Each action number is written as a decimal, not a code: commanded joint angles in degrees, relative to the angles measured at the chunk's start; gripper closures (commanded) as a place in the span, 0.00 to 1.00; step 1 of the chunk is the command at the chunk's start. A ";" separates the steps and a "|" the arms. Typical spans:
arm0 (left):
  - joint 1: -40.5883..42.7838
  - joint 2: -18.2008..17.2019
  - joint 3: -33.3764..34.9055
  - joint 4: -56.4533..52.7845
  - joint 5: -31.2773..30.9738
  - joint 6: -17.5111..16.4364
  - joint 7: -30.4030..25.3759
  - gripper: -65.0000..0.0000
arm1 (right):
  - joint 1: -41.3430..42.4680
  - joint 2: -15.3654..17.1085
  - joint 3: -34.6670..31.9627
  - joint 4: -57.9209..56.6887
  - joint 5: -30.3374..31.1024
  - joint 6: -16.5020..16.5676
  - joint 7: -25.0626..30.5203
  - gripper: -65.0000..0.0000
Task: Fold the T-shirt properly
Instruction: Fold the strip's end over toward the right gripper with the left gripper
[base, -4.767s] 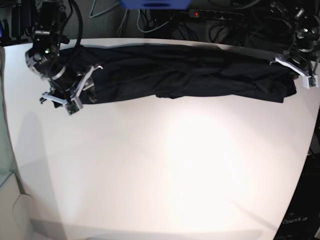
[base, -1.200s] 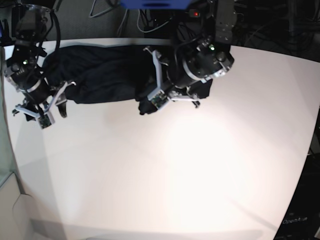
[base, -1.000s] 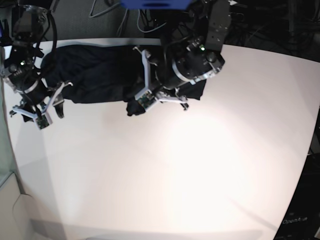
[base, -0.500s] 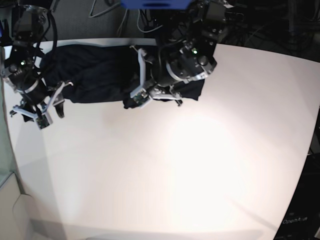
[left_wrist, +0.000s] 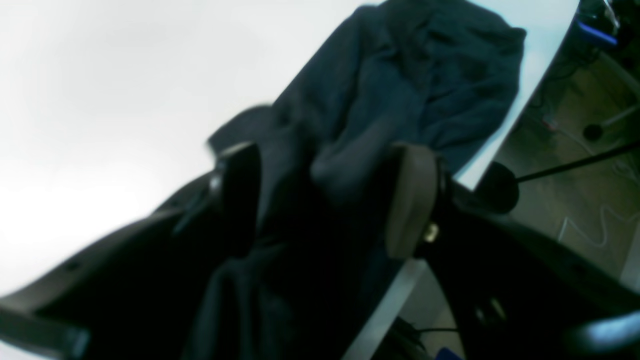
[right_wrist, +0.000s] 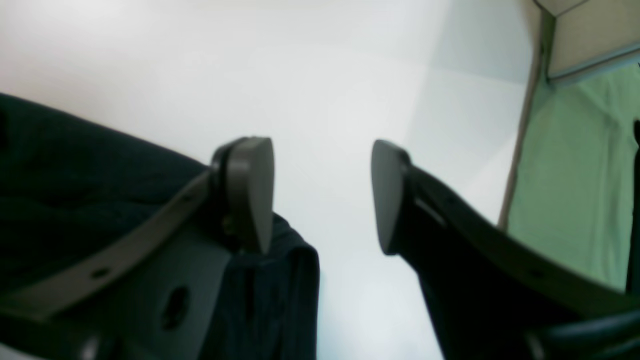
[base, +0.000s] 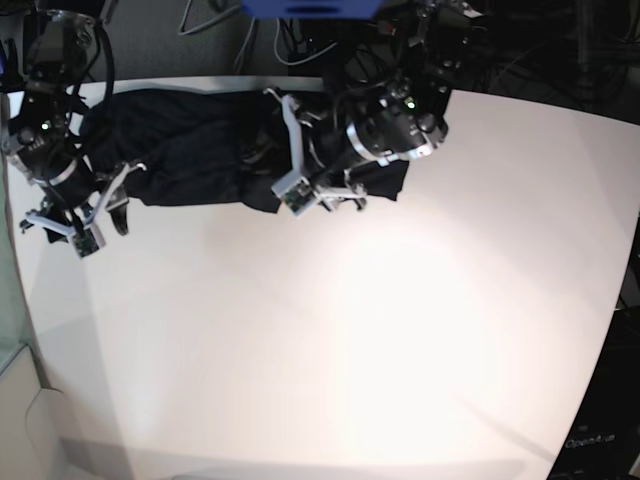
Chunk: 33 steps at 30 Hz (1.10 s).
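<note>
On the left wrist view, the left claw (left_wrist: 325, 195) stands spread wide, a rumpled fold of the dark T-shirt (left_wrist: 415, 85) lying loose between its fingers, gripped by neither; the shirt stretches away across the white table (left_wrist: 100, 75). Through the right wrist view, the right claw (right_wrist: 322, 195) is spread with nothing between its pads, the shirt's edge just beside its left finger. Over the base view, the T-shirt (base: 180, 145) lies bunched along the table's far edge, between both arms.
</note>
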 joint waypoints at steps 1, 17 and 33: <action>-0.70 -0.36 -0.48 1.18 -2.27 -0.12 -1.30 0.44 | -0.07 0.85 0.32 1.00 0.58 -0.03 1.43 0.50; 1.06 -7.21 -14.63 -1.98 -15.19 -0.12 -1.22 0.47 | -0.07 0.41 1.11 1.00 0.67 -0.03 1.51 0.51; -6.24 2.28 7.52 -12.80 -4.90 -0.12 -0.69 1.00 | -1.56 0.67 1.20 1.09 0.67 -0.03 1.60 0.51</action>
